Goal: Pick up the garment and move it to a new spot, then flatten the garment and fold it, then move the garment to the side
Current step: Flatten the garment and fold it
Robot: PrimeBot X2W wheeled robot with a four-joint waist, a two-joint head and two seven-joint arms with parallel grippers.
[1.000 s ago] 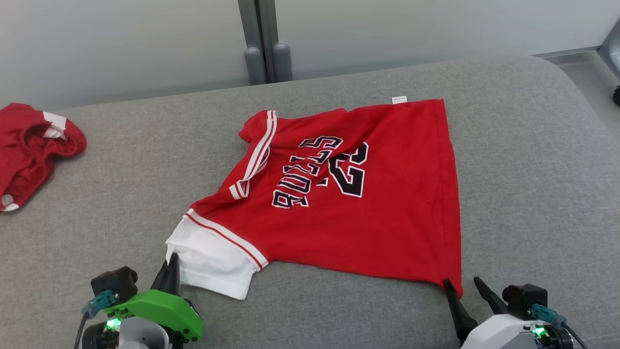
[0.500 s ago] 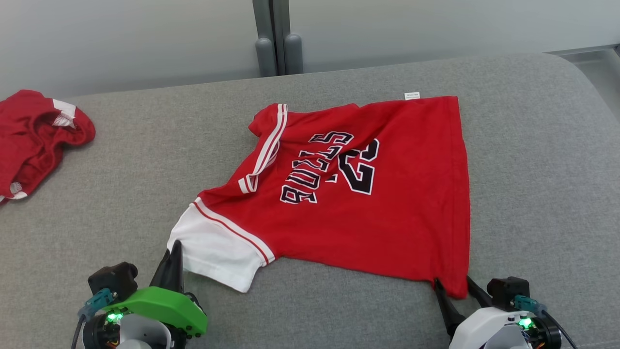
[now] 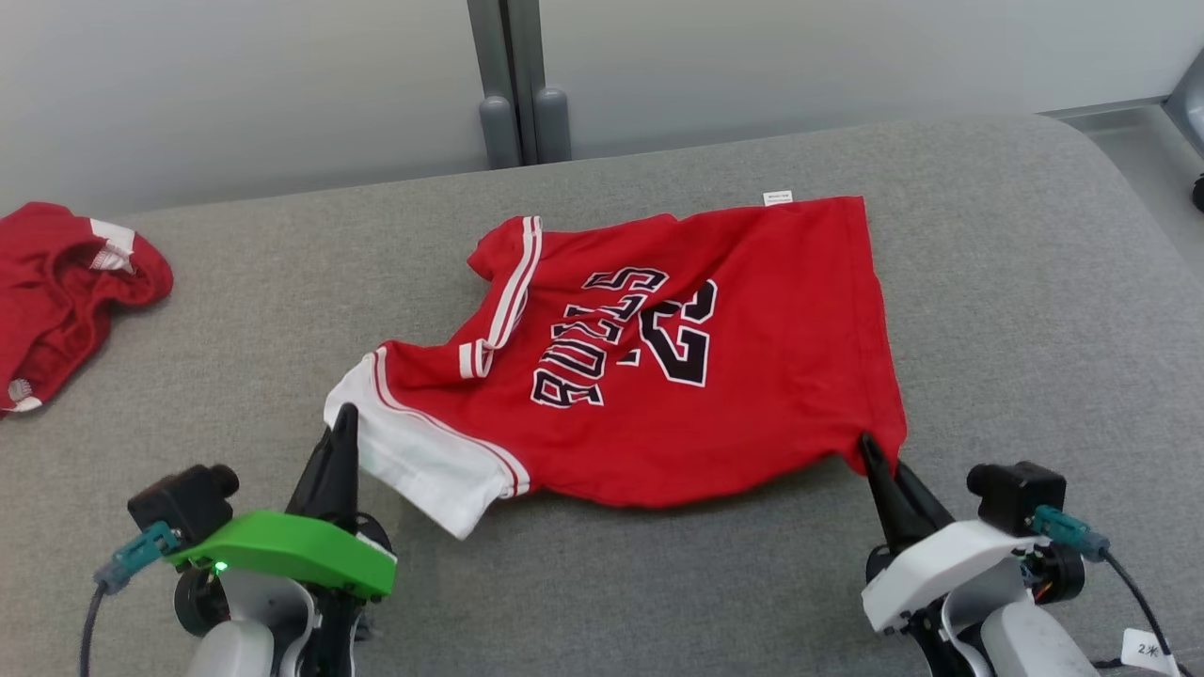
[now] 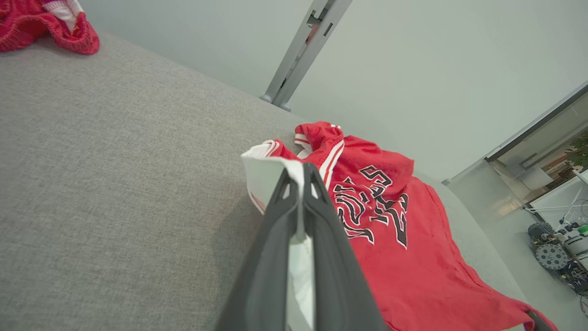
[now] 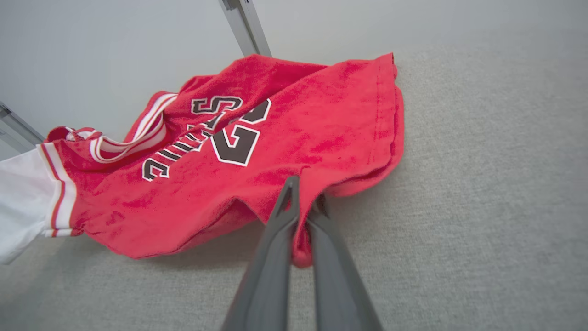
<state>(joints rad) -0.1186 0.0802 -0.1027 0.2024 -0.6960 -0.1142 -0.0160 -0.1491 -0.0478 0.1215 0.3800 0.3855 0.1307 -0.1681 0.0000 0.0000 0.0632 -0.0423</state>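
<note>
Jersey (image 3: 752,376) tight in left claw (image 3: 344,416) and right claw (image 3: 867,446); red cloth (image 3: 56,282) well apart

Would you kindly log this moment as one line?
left claw: shut on jersey sleeve | right claw: shut on jersey hem | near edge raised off cushion

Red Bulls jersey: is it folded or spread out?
Spread out, not folded: the red jersey lies open, lettering showing, its near corners pinched by the left gripper and right gripper.

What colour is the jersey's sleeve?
The sleeve is white with a red stripe; head view shows it best.
</note>
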